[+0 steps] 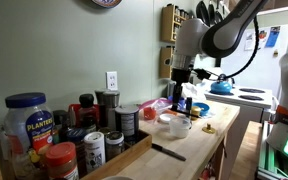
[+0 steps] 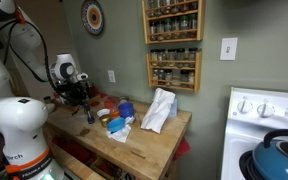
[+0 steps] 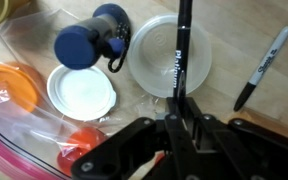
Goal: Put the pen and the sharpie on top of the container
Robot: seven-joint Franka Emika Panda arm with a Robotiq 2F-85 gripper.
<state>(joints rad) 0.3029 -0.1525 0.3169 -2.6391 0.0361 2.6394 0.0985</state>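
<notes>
In the wrist view my gripper [image 3: 177, 105] is shut on a black pen [image 3: 181, 45]. The pen reaches out over the open top of the translucent-white container [image 3: 149, 60], which stands on the wooden counter. A black-and-silver sharpie [image 3: 264, 65] lies on the wood to the right of the container, apart from it. In an exterior view my gripper [image 1: 178, 86] hangs above the container [image 1: 174, 123], and the sharpie [image 1: 167, 151] lies nearer the counter's front. My gripper also shows in the other exterior view [image 2: 87, 104].
A blue cylinder [image 3: 89, 40], a white lid [image 3: 81, 92] and an orange item in plastic [image 3: 9, 85] lie left of the container. Jars and spice bottles [image 1: 44, 135] crowd one end of the counter. A white bag [image 2: 159, 110] stands at the back, and a stove [image 2: 269, 120] is beside the counter.
</notes>
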